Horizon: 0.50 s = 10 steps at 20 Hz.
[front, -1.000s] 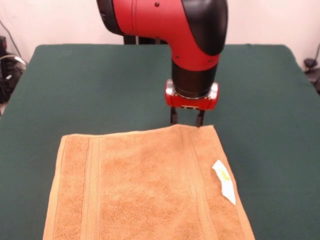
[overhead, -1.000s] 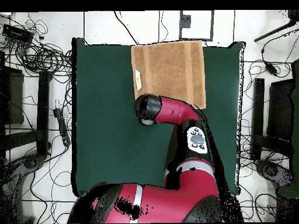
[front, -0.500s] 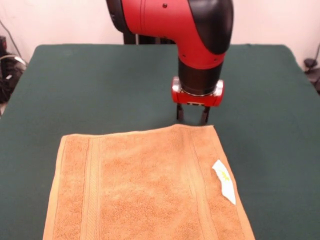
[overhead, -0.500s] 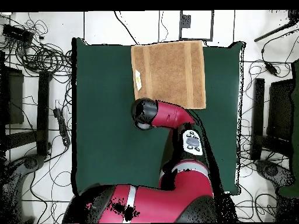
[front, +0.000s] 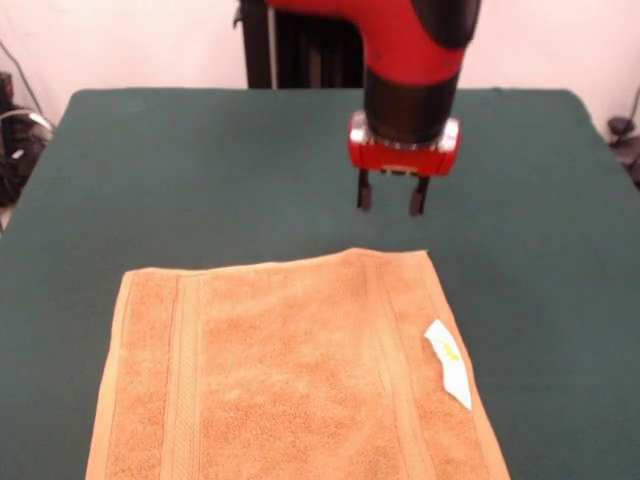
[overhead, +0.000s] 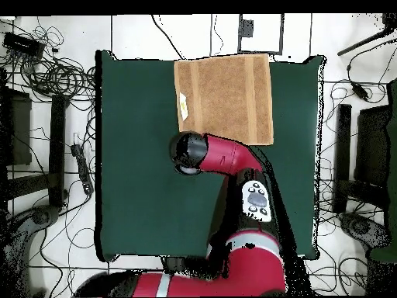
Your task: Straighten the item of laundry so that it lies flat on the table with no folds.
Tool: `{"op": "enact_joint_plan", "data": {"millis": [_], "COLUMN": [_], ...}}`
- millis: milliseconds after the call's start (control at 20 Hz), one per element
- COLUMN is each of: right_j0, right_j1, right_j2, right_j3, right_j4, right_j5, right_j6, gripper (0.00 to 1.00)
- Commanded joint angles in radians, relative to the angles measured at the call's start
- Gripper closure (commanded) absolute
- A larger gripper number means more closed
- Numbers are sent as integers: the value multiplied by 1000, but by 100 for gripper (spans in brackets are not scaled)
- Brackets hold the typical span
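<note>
Towel: the orange-tan terry hand towel (front: 290, 370) lies spread flat at the near end of the table in the front view, its near part cut off by the bottom edge of that view. In the overhead view the towel (overhead: 225, 98) sits against the table edge farthest from the robot's base, roughly rectangular, with no fold showing.
Bands: 2 woven bands run across the towel, 1 near its left edge (front: 185, 380) and 1 right of the middle (front: 395, 370) in the front view.
Label: a small white label with yellow print (front: 449, 362) lies on top of the towel close to its right edge in the front view, slightly crumpled.
Far edge: the towel's far edge is almost straight, with a slight rise near the right-hand corner (front: 400, 256).
Table: the dark green cloth top (front: 180, 170) is bare beyond the towel and much wider than it.
Gripper: the gripper (front: 391, 193) hangs above the bare green cloth just beyond the towel's far right corner, apart from the towel and not touching it.
Jaws: the 2 dark fingers (front: 365, 190) point straight down with a clear gap between them, holding nothing.
Arm: the red and black arm (front: 415, 60) comes down to the gripper; from overhead its wrist (overhead: 188, 152) sits just off the towel's corner.
</note>
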Motion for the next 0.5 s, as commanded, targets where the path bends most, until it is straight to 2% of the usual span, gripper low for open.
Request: {"op": "enact_joint_plan", "data": {"millis": [50,200,500], "right_j0": [71,74,77], "right_j1": [-181,-194,-181], "right_j2": [-33,-41,-19], "right_j3": [123,116,137], "right_j4": [61,63,65], "right_j5": [53,62,-48], "right_j6": [290,281,260], "gripper": [0,0,0]}}
